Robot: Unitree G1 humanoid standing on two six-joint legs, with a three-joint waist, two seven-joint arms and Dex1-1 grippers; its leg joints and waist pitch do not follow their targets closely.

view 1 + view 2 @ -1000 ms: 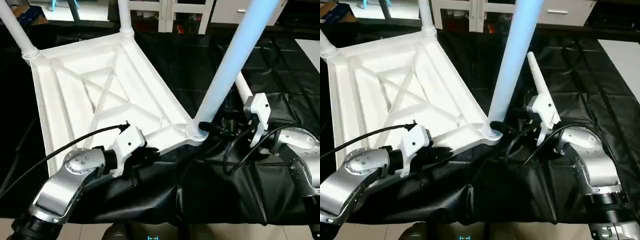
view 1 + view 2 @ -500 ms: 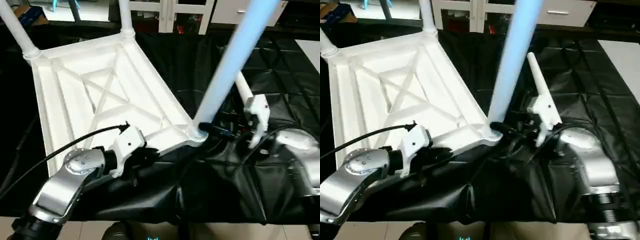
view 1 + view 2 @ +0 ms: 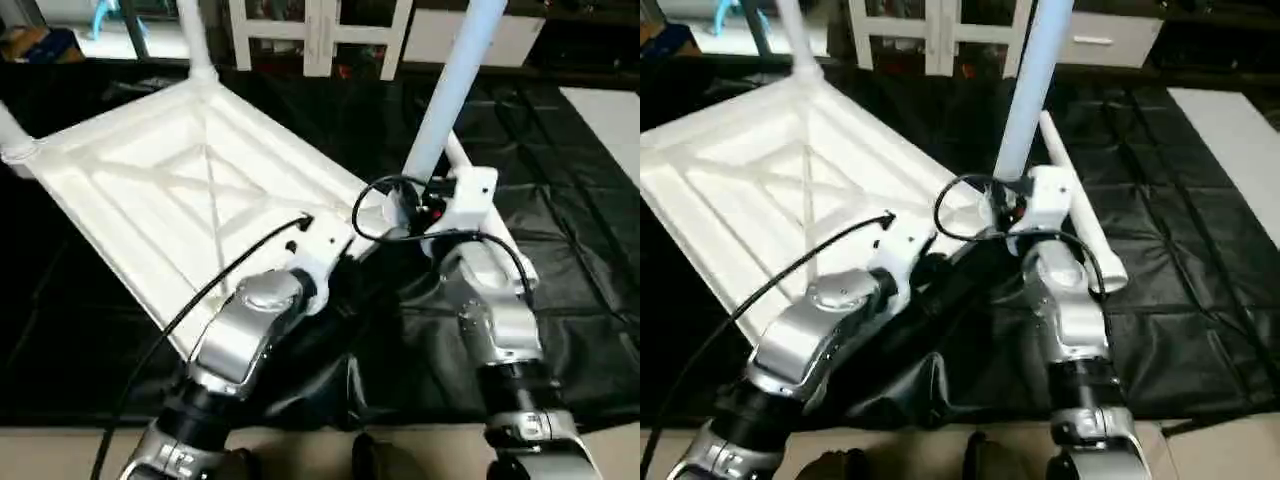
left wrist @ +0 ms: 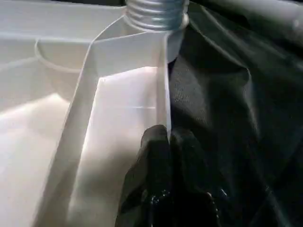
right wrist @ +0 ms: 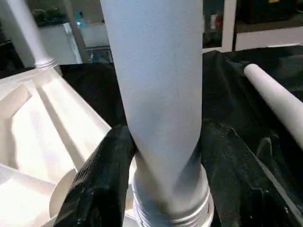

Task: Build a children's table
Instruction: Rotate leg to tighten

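The children's table lies upside down: its white ribbed tabletop rests on the black cloth. A white tube leg rises from the near right corner socket. My right gripper is shut on this leg just above its threaded base, one black finger on each side. My left gripper is shut on the tabletop's near rim wall, a short way from that socket. Two more legs stand in the far corners. A loose leg lies on the cloth behind my right arm.
The black-draped work table stretches to the right, with a pale surface beyond its edge. White cabinet frames stand at the back. Both silver forearms crowd the near middle, a black cable looping over the left one.
The whole picture has shifted. My right forearm now stands nearer the middle, under the held leg, which looks more upright. Both grips look unchanged.
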